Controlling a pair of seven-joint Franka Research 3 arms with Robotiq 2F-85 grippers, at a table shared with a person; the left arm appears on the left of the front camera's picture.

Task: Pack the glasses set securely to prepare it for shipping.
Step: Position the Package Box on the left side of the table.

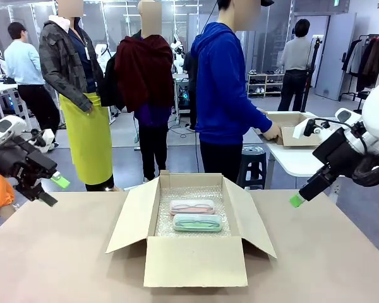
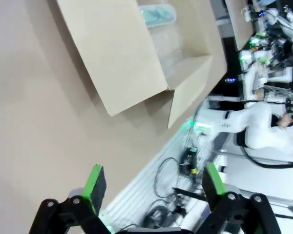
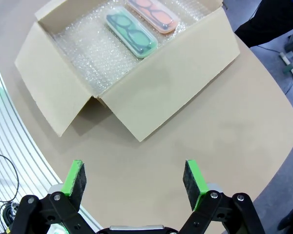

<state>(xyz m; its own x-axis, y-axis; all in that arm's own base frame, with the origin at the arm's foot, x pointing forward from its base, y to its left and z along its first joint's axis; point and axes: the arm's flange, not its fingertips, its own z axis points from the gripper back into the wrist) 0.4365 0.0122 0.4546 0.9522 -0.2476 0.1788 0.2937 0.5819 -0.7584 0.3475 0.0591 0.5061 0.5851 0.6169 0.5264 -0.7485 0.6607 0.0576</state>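
Open carton (image 1: 196, 260) on table (image 1: 63, 265), flaps out; person (image 1: 224, 82) stood beyond.
Pink case (image 1: 192, 206) and mint green case (image 1: 198, 222) lay side by side on bubble wrap (image 3: 88, 53); left gripper (image 2: 153, 175) and right gripper (image 3: 134, 170) spread, empty.

An open cardboard box (image 1: 196, 260) (bubble wrap (image 1: 192, 192) lining it) sits on the tan table (image 1: 57, 265); a person in a blue hoodie (image 1: 221, 82) stands beyond.

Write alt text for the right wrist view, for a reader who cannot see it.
An open cardboard box lined with bubble wrap holds a mint green glasses case and a pale pink glasses case side by side. The right gripper hovers open above the table.
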